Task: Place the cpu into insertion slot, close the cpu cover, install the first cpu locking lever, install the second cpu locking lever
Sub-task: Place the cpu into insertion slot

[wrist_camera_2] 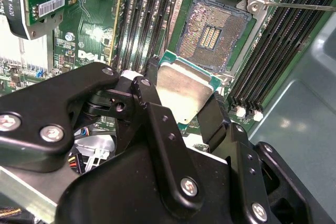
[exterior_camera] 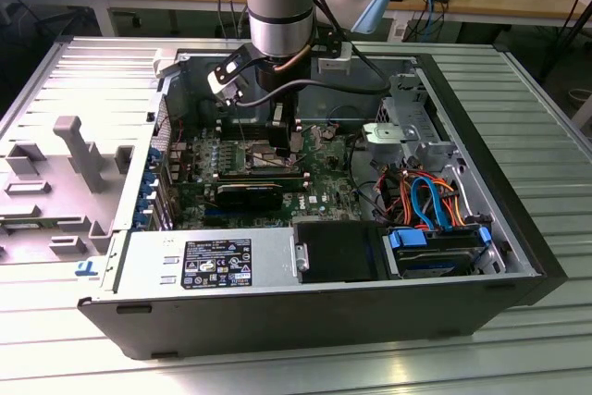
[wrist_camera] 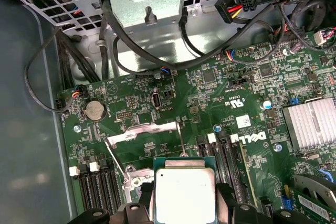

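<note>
Silvery-grey metal tops the small flat square cpu (wrist_camera_2: 186, 85) that we see clamped between our black gripper's (wrist_camera_2: 182, 93) fingers (wrist_camera_2: 148, 90); it hangs just beside the dark, silver-rimmed square insertion slot (wrist_camera_2: 210, 32) on the green motherboard (wrist_camera_2: 84, 45).

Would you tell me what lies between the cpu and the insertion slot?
Nothing: in the second wrist view, the stretch from cpu to insertion slot is bare.

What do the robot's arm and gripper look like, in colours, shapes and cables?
The arm is a silver-grey cylinder with light-blue joint caps; a black cable loops beside its wrist. The gripper is black, with jointed link fingers and silver screws.
</note>
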`<move>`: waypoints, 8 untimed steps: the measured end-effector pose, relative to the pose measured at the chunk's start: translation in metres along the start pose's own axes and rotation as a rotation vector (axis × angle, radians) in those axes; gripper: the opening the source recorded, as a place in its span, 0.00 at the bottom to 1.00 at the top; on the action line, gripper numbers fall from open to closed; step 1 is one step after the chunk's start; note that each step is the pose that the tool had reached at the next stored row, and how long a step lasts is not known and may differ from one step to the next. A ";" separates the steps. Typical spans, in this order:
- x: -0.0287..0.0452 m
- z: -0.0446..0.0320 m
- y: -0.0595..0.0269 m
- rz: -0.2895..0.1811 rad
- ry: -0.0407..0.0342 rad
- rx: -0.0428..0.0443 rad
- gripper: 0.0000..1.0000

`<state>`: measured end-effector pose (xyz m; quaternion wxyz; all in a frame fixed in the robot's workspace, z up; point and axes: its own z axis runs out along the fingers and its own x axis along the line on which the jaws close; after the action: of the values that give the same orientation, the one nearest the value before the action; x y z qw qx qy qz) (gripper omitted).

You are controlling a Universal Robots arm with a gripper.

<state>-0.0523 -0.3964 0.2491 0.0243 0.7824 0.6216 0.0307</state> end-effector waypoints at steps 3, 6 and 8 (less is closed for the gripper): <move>0.0000 0.0000 0.0000 0.000 -0.0023 -0.0006 0.55; 0.0000 0.0005 -0.0001 -0.083 0.0017 0.0002 0.55; 0.0000 0.0005 -0.0001 -0.096 0.0026 0.0005 0.55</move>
<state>-0.0524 -0.3964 0.2486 0.0248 0.7516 0.6585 0.0303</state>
